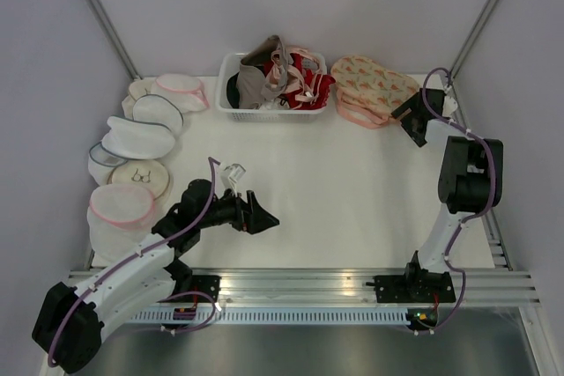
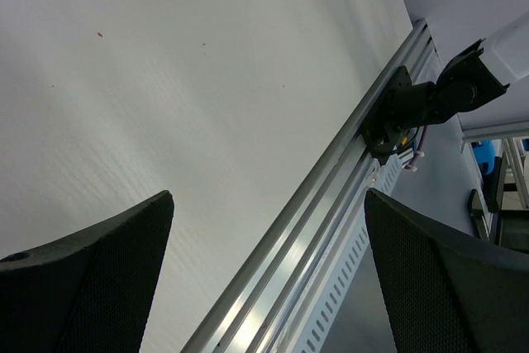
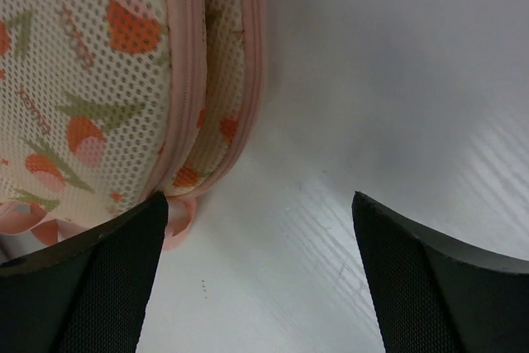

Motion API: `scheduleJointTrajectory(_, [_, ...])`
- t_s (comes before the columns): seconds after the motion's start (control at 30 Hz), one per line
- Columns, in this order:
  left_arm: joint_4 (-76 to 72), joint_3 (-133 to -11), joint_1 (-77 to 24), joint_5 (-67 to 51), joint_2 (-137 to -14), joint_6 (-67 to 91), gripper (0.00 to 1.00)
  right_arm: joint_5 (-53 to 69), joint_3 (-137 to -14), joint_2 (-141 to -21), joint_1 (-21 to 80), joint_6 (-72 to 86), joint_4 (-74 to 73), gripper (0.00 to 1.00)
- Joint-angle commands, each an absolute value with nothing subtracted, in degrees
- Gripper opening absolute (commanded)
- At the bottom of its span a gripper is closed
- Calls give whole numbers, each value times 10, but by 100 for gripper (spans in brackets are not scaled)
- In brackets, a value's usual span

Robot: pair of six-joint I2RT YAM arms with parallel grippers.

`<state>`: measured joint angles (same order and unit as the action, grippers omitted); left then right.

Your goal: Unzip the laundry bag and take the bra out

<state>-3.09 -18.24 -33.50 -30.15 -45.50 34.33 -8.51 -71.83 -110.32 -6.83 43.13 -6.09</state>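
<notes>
Pairs white link shells with black joint housings on the left arm [image 1: 123, 283] and the right arm [image 1: 454, 226] alike. Trails a thin purple cable [image 1: 211, 178] along each, down to black base plates [image 1: 414, 288]. Ends in wedge-shaped black fingers [image 2: 91, 287] faced with fine dotted texture

The flat peach patterned laundry bag [image 1: 374, 87] lies at the far right of the white tabletop [image 1: 344, 191]. Just left of it stands the white plastic basket [image 1: 231, 112], with a heap of clothes [image 1: 282, 77] in it. The round white mesh pouches [image 1: 137, 140] lie along the left side. The right tool [image 1: 414, 129] is just right of the bag, and the left tool [image 1: 263, 217] is at the front left
</notes>
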Motion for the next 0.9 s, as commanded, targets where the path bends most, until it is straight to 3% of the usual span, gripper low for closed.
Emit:
scheduleJointTrajectory(0.0, [-42, -183, -337, -287, -447, 362, 100, -12, -712, -1128, -67, 487, 42, 95])
scheduleJointTrajectory(0.2, [-40, -177, -337, -286, -435, 369, 100, 59, -687, -1133, -81, 514, 105, 93])
scheduleJointTrajectory(0.6, [-42, -173, -337, -282, -446, 370, 100, 117, -627, -1028, -91, 540, 102, 92])
scheduleJointTrajectory(0.87, [-46, -166, -337, -281, -445, 374, 100, 77, -664, -1048, -95, 557, 108, 90])
